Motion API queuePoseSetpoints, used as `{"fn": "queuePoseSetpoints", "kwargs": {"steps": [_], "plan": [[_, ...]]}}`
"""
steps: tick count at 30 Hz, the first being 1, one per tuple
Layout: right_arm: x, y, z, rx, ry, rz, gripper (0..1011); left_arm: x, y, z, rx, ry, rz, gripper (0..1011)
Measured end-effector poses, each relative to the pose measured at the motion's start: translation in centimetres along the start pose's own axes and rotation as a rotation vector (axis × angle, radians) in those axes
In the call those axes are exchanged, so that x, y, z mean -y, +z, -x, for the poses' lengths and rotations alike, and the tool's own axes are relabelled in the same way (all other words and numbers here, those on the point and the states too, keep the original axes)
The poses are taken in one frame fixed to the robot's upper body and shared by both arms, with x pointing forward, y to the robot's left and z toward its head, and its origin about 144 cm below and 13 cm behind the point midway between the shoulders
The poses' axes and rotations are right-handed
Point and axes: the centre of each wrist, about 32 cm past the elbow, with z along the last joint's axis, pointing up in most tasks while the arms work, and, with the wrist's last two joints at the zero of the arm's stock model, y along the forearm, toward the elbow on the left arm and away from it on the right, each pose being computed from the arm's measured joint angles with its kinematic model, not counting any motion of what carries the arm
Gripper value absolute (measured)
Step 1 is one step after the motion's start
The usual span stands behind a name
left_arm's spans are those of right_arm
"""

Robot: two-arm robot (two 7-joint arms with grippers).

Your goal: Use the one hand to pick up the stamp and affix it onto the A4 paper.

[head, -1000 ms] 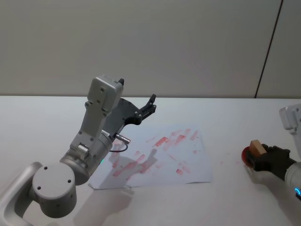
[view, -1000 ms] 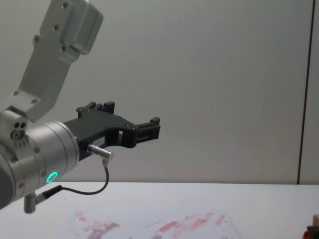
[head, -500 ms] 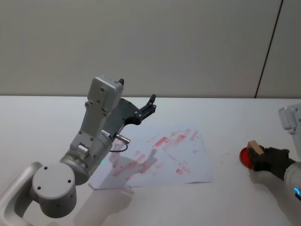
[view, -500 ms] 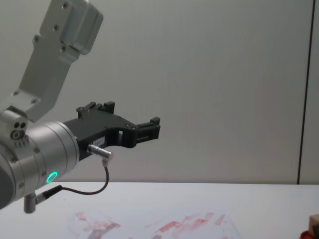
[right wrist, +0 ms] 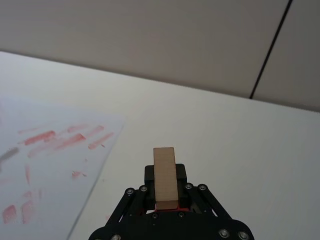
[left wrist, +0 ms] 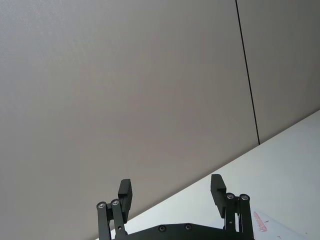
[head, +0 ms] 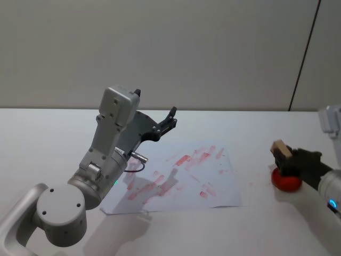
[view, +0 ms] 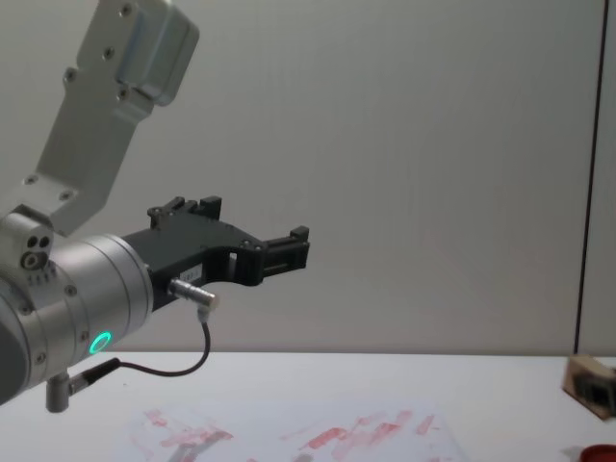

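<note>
My right gripper [head: 287, 158], on the arm with the blue-lit ring, is shut on the stamp [head: 280, 148], a small light-tan wooden block. It holds the stamp in the air, just above a flat red round pad [head: 286, 181] at the table's right. In the right wrist view the stamp [right wrist: 164, 172] stands upright between the black fingers [right wrist: 181, 172]. The A4 paper [head: 184, 176], white with smeared red marks, lies flat at mid-table, to the left of the stamp. My left gripper [head: 171, 118] hangs open, raised above the paper's far left corner.
The left arm [head: 106, 154] with its green-lit ring and looping cable stands over the paper's left side. The chest view shows the stamp [view: 581, 368] near the right edge above the red pad [view: 599, 452]. Bare white table [head: 256, 133] surrounds the paper.
My right gripper has lifted the stamp off the red pad and carried it up and slightly left toward the paper. The left arm has not moved.
</note>
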Motion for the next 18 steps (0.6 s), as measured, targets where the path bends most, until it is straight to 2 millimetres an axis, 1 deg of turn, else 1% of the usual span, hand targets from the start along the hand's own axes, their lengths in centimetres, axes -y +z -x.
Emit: {"fn": "queuePoseSetpoints", "kwargs": {"steps": [8,10,18], "plan": [[-0.5,1.5,0.6,-0.021,0.079,-0.088,217,0.0,0.0,0.0,0.000,0.000,0.000,1002],[-0.9,2.2,1.0,-0.030,0.122,-0.116,217,0.0,0.0,0.0,0.000,0.000,0.000,1002],[-2.1,3.3,2.2,-0.049,0.230,-0.128,217,0.0,0.0,0.0,0.000,0.000,0.000,1003]]}}
